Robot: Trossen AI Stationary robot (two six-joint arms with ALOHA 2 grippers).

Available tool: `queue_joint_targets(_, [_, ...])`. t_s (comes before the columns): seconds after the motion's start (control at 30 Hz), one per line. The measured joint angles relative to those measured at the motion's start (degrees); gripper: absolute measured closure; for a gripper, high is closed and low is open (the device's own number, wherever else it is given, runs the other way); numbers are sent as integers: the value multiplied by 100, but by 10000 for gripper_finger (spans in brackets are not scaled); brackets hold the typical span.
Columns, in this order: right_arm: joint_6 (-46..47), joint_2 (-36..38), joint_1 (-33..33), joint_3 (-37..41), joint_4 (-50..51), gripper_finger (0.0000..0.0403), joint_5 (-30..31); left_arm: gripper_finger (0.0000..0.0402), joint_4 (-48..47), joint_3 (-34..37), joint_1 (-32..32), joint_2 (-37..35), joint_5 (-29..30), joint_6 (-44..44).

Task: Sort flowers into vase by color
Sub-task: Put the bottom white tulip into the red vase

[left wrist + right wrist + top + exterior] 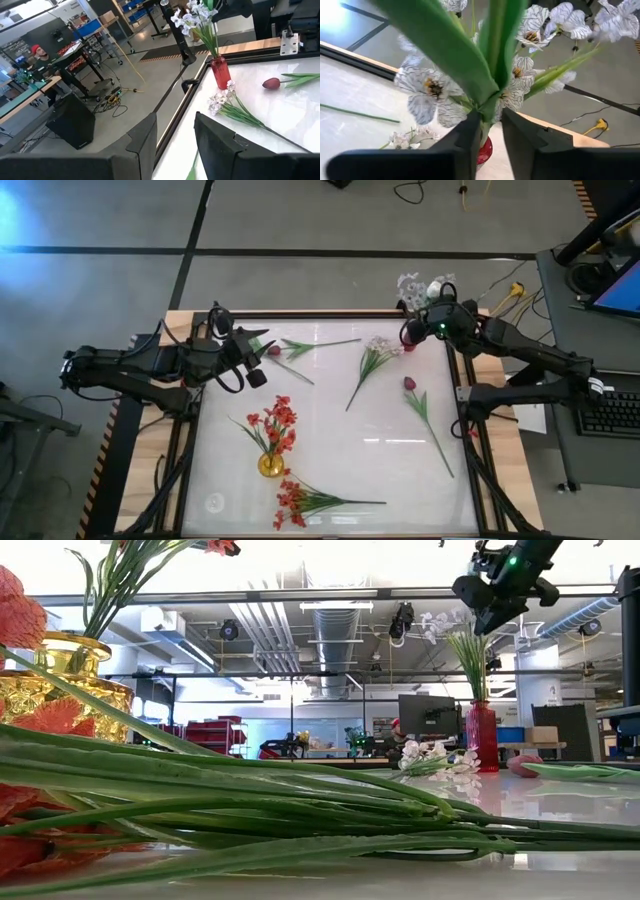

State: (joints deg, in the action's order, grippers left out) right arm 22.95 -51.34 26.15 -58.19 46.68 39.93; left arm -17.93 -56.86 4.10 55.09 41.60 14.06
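My right gripper (pixel 487 131) pinched, jaws nearly closed, the green stem of a broad-leaved tulip standing in the red glass vase (pixel 220 71) at the table's far right corner. My left gripper (pixel 175 135) hung partly open, empty. Only the high and low views showed the yellow vase (pixel 270 464) with red-orange blossoms (pixel 276 423).

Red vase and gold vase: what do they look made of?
Red vase: looks like clear tinted glass, glossy; light passes through it and the white flowers' stems show inside. Could be plastic.
Gold vase: shiny amber-gold, with ribbed facets catching highlights; glass or metallic-coated, can't tell which.
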Motion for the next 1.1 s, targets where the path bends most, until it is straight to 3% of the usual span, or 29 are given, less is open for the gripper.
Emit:
queue_joint_targets(0.2, [-3, -21, 4, 24, -47, 387, 12, 285, -16, 0, 1, 0, 0, 20])
queue_joint_targets(0.83, [1, -611, 4, 61, -74, 389, 58, 285, -18, 0, 1, 0, 3, 44])
queue_joint_targets(0.97, [1, -677, 4, 61, -65, 371, 56, 285, -18, 0, 0, 0, 3, 42])
queue_joint_targets(1.1, [2, -665, 4, 61, -46, 320, 52, 285, -18, 0, 0, 0, 3, 43])
